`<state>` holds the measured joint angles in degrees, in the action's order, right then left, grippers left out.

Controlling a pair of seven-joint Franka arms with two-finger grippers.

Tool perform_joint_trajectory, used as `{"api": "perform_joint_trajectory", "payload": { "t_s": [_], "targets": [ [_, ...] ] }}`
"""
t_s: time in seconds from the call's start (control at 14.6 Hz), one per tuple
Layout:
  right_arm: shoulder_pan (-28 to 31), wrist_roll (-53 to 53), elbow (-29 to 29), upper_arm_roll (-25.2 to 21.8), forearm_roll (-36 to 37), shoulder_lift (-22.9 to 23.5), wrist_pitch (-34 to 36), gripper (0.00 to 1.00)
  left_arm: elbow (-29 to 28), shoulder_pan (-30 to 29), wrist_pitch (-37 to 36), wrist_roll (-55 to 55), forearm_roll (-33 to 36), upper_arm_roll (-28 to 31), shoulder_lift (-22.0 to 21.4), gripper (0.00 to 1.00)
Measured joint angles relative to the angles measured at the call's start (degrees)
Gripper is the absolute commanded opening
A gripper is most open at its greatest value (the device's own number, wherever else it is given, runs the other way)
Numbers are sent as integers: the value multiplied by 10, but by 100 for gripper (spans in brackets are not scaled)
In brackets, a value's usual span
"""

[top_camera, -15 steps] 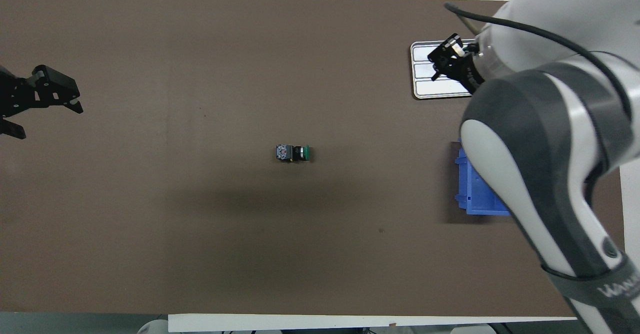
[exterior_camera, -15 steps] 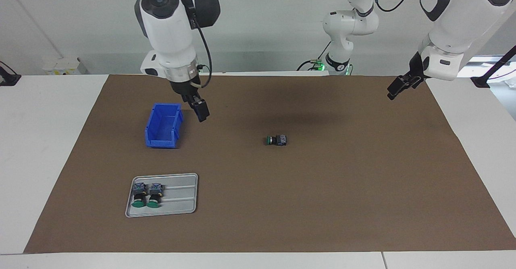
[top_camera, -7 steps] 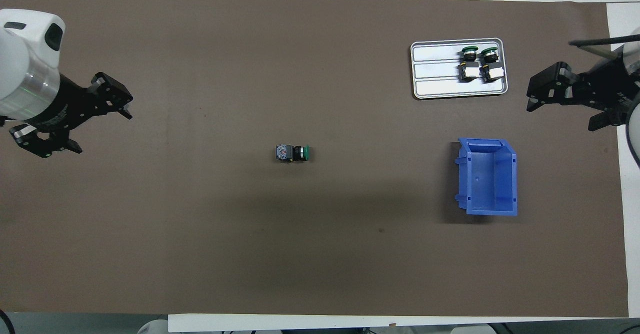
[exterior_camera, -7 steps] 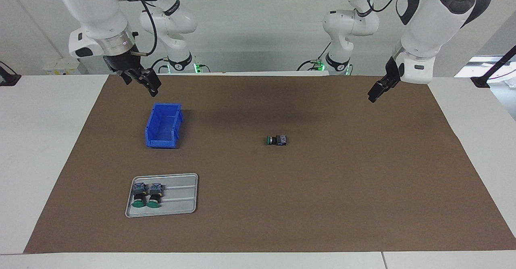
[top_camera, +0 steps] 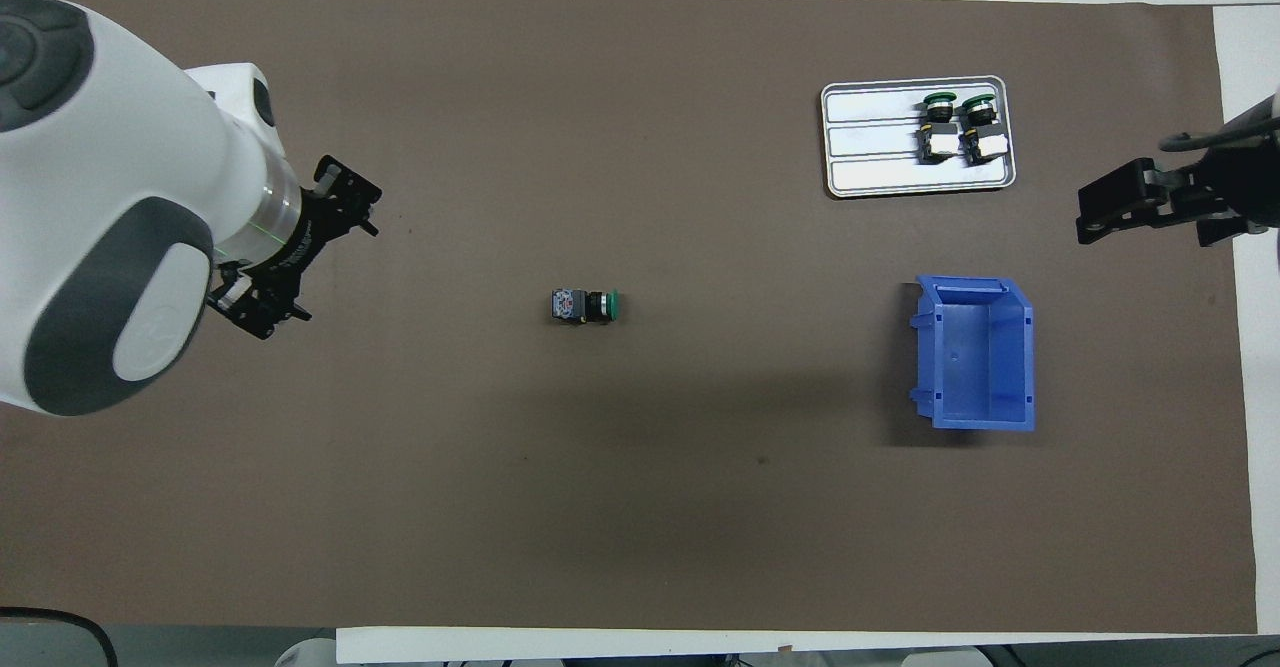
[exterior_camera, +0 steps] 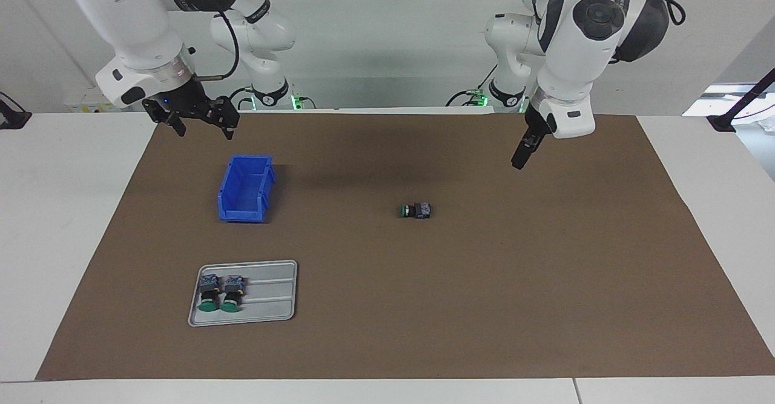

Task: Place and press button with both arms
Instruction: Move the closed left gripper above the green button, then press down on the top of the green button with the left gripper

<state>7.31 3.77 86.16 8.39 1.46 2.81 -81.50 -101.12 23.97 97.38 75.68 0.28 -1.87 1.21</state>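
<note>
The button (exterior_camera: 415, 211) lies on its side between both raised, spread-fingered grippers, untouched.

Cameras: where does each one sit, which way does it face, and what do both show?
Facing view: high across the table, looking at the robots; both arms show down to the left claw and right claw.
Overhead view: above the robots' end, looking steeply down; left forearm and claw, right claw.
Shared: the lone button mid-mat, blue bin, tray.
</note>
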Motion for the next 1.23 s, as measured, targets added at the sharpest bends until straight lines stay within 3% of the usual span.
{"api": "perform_joint_trajectory", "payload": {
  "t_s": [0.34,0.82,1.23],
  "targets": [
    [22,-22,1,0,0,-1,-1,100,-17,57,93,144,-7,-2,53,99],
    [-51,-22,2,-69,0,-2,-1,100,-18,123,190,302,-25,-2,132,98],
    [-56,-22,3,-75,0,-4,-1,100,-19,153,264,330,-25,-2,193,97]
  ]
}}
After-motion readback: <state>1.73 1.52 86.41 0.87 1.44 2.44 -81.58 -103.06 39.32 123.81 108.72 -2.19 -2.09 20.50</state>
